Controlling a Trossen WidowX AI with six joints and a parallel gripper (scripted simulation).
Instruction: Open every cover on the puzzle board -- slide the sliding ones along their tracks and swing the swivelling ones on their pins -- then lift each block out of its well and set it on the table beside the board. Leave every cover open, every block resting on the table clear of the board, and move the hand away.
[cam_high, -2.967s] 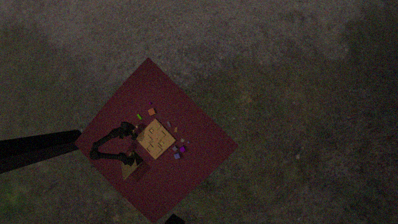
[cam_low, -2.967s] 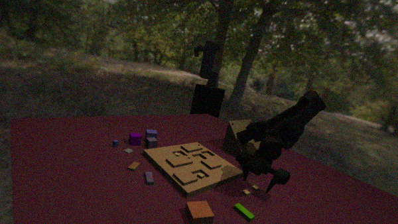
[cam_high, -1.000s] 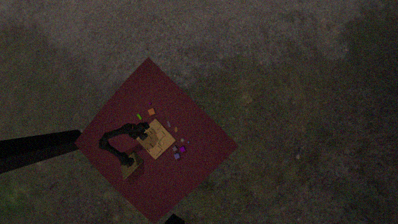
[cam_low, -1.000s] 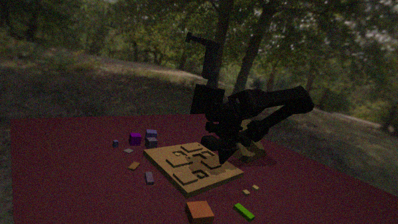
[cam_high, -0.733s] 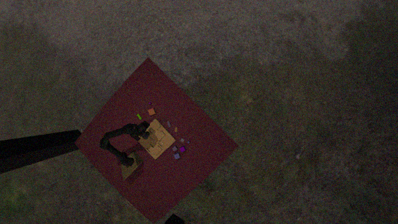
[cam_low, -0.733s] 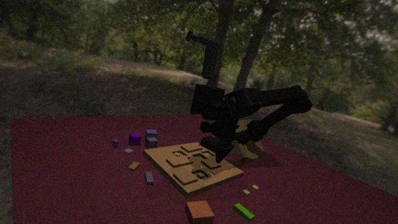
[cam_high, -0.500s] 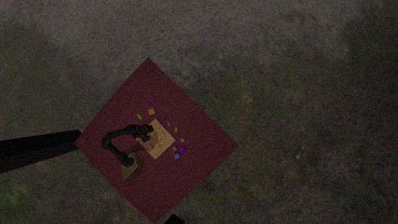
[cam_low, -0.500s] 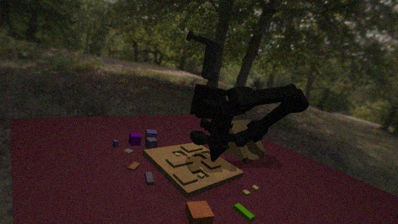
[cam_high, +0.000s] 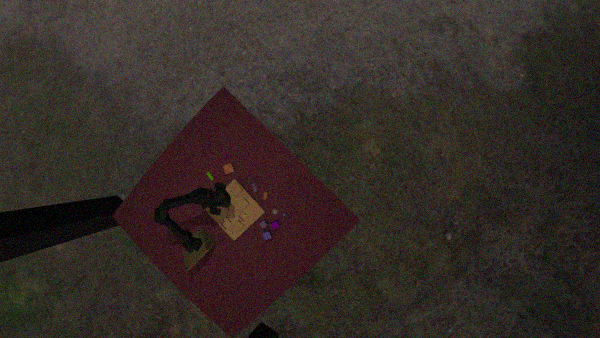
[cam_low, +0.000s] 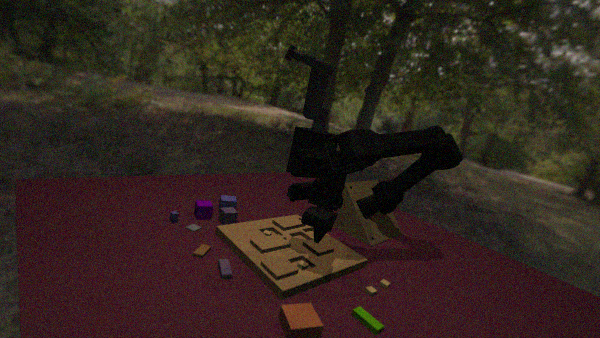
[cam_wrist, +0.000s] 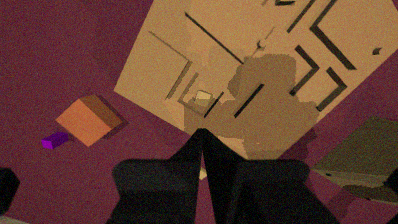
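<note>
The tan puzzle board (cam_high: 250, 204) (cam_low: 345, 259) (cam_wrist: 131, 82) lies flat, with same-coloured raised covers. A front cover (cam_low: 279, 266) sits beside an uncovered well, where a small pale block (cam_wrist: 202, 95) shows. Another cover (cam_low: 270, 243) lies near the board's middle, and one more (cam_low: 318, 245) lies to its right. Two small pale blocks, one (cam_low: 371, 290) and another (cam_low: 385, 283), lie on the table off the board's right side. My gripper (cam_low: 318, 240) (cam_wrist: 201, 132) is shut and empty, above the board's right part. Its shadow darkens that area, and the dim light hides which covers are fully open.
An orange cube (cam_high: 228, 169) (cam_low: 301, 317) (cam_wrist: 90, 121) and a green bar (cam_high: 210, 176) (cam_low: 368, 320) lie near the board's front corner. A purple cube (cam_high: 274, 225) (cam_low: 203, 209), bluish cubes (cam_low: 228, 201) and a grey bar (cam_low: 225, 268) lie on the left. The tan wedge (cam_low: 357, 212) stands behind.
</note>
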